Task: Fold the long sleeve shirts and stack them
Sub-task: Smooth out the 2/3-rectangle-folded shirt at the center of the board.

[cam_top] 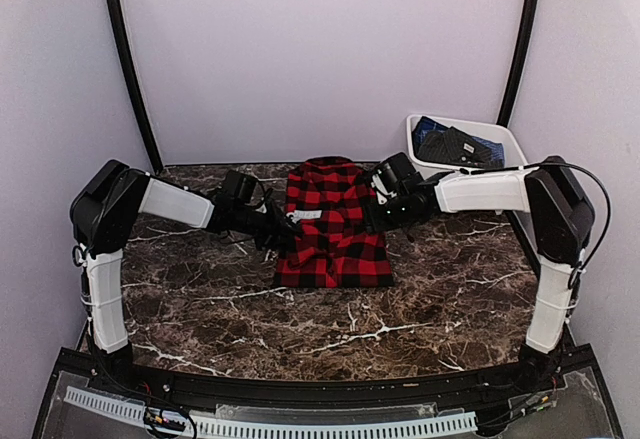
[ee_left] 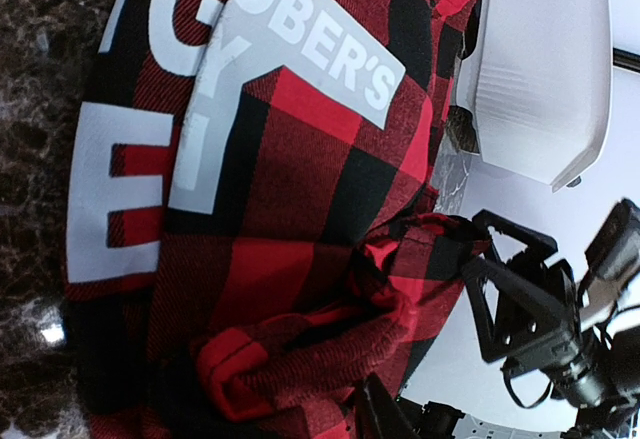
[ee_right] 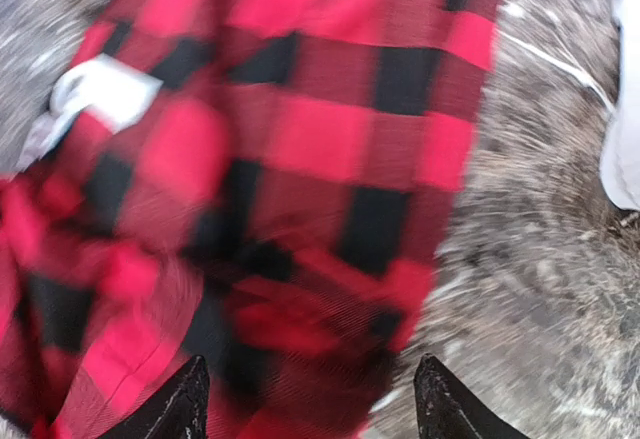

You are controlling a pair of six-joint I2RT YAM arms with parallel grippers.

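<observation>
A red-and-black check flannel shirt (cam_top: 335,229) lies partly folded on the table's middle, with white printed lettering (ee_left: 310,34) on it. My left gripper (cam_top: 287,231) is at the shirt's left edge. In the left wrist view a bunched fold of red cloth (ee_left: 330,344) sits at my jaws (ee_left: 335,404); one dark fingertip (ee_left: 385,414) shows and the other is hidden under cloth. My right gripper (cam_top: 376,199) is at the shirt's right edge. In the blurred right wrist view it (ee_right: 315,394) is wide open over the shirt's edge (ee_right: 330,209), holding nothing.
A white plastic tub (cam_top: 500,137) with dark clothes (cam_top: 455,145) stands at the back right; its wall shows in the left wrist view (ee_left: 545,79). The dark marble table (cam_top: 330,329) runs to a black front rail. Grey walls close the back and sides.
</observation>
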